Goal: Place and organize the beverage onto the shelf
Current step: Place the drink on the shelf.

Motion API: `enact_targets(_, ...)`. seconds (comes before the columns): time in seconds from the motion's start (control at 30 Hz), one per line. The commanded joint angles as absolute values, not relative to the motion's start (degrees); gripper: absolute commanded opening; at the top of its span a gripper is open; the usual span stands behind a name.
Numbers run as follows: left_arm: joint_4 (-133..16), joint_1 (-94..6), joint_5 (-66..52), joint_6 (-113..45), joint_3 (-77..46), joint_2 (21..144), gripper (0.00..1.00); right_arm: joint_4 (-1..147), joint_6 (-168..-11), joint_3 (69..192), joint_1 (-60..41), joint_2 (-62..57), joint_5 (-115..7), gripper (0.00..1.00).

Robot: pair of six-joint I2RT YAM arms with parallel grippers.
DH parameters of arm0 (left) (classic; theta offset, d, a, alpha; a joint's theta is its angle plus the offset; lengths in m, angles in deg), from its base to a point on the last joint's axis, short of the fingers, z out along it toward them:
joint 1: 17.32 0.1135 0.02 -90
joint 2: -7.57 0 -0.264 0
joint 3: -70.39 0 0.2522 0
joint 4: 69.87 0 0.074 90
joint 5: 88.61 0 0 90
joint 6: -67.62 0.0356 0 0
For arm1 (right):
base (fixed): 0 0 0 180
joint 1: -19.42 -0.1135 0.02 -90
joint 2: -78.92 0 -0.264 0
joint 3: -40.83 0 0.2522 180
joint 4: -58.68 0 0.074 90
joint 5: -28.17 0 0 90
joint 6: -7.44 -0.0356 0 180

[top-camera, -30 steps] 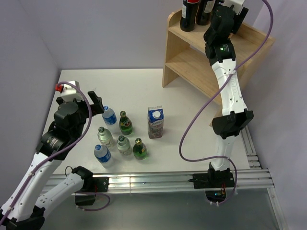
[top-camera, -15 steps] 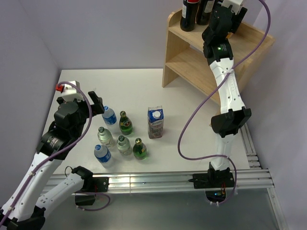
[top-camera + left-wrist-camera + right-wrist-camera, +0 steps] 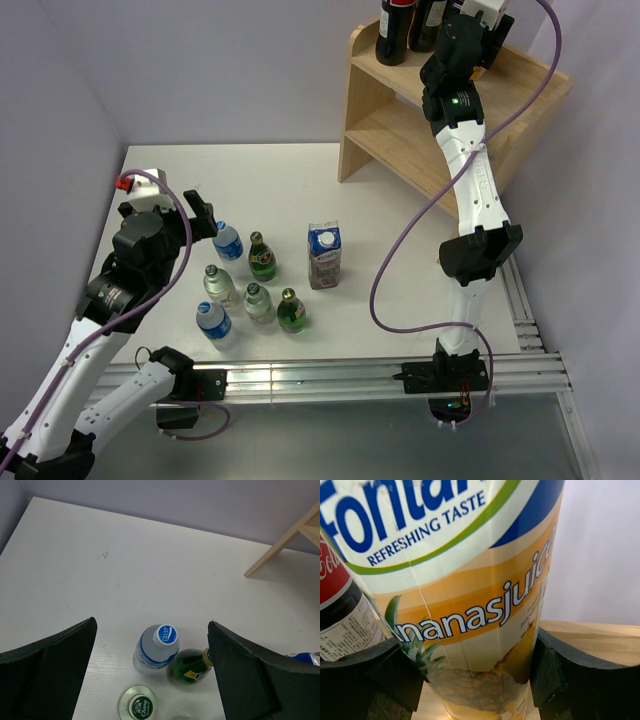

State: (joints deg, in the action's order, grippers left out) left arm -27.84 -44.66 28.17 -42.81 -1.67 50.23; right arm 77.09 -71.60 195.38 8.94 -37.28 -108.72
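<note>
Orange-white pineapple juice carton [image 3: 470, 605] is sitting clamped in right gripper [image 3: 475, 680] over light-wood shelf [image 3: 592, 637] top tier, beside dark cola bottle [image 3: 340, 612]; left gripper [image 3: 150, 625] is hanging spread wide.

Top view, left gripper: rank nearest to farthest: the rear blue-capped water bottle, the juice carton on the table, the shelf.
From the left gripper:
1. rear blue-capped water bottle, just right of the fingers.
2. juice carton on the table, mid-table, farther right.
3. shelf, far right corner of the table.
</note>
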Motion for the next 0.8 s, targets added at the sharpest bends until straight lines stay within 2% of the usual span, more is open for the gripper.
enact_targets(0.0,-29.65,-44.31,26.88,-42.51,-1.55,50.55,1.00,76.40,-75.09,194.43,10.10,-39.91,-105.16,0.50)
enact_targets(0.1,-29.65,-43.87,25.74,-42.51,-1.73,50.99,1.00,76.66,-75.53,193.29,10.10,-38.50,-104.98,0.62)
enact_targets(0.33,-29.83,-42.81,24.24,-42.51,-1.64,50.73,0.99,77.72,-75.09,193.54,10.01,-37.80,-104.45,0.71)
enact_targets(0.47,-29.83,-42.64,23.71,-42.51,-1.73,50.90,1.00,78.07,-75.18,193.28,10.01,-37.71,-104.45,0.79)
enact_targets(0.57,-29.83,-42.55,23.71,-42.51,-1.73,51.08,0.99,78.68,-75.44,193.11,10.10,-37.36,-103.93,0.83)
enact_targets(0.77,-29.92,-42.37,23.71,-42.51,-1.64,50.90,0.99,78.25,-76.41,190.21,10.10,-35.69,-102.70,0.84)
